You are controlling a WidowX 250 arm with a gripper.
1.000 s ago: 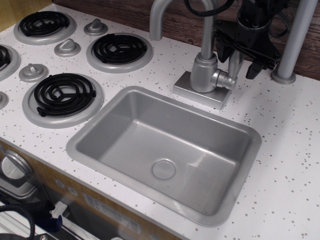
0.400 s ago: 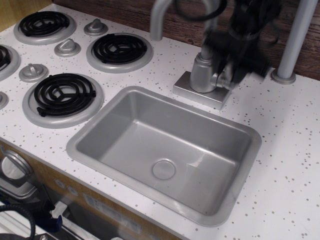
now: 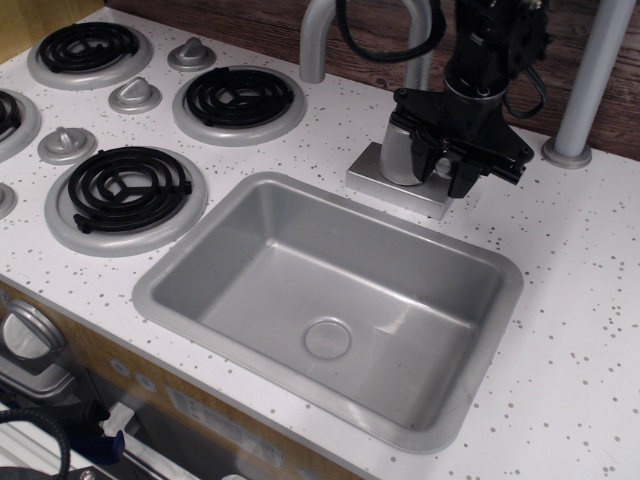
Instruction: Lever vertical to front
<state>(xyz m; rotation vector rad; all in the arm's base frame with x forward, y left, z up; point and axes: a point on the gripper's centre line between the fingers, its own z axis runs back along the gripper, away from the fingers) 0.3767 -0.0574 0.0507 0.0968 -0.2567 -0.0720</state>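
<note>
Single view, from above the front of the counter.

- Gripper (image 3: pixel 446 170): black, hanging from a black arm with looped cables, low at the right side of the faucet base. Two dark fingers (image 3: pixel 463 178) point down with a narrow gap between them. Whether they grasp anything cannot be told.
- Lever (image 3: pixel 437 160): only a small silver-grey piece shows between the fingers, at the right flank of the faucet body, behind the sink's back rim. Its angle is hidden by the gripper.
- Faucet (image 3: pixel 403 148): grey cylindrical body on a square plate, curved pipe rising out of frame at top.
- Sink (image 3: pixel 240 195): grey rectangular basin with rounded corners, round drain (image 3: pixel 328 338) near the middle of its floor.
- Countertop (image 3: pixel 570 260): white with dark speckles.
- Stove burners: black coils in grey rings, one near the front left (image 3: pixel 127 190), one behind it (image 3: pixel 240 100), one at the far left corner (image 3: pixel 88 48).
- Stove knobs: small grey cones between the burners (image 3: pixel 134 94).
- Grey post (image 3: pixel 592 80): upright, right of the gripper, on a round foot.
- Wooden back wall (image 3: pixel 360 40): dark brown.
</note>
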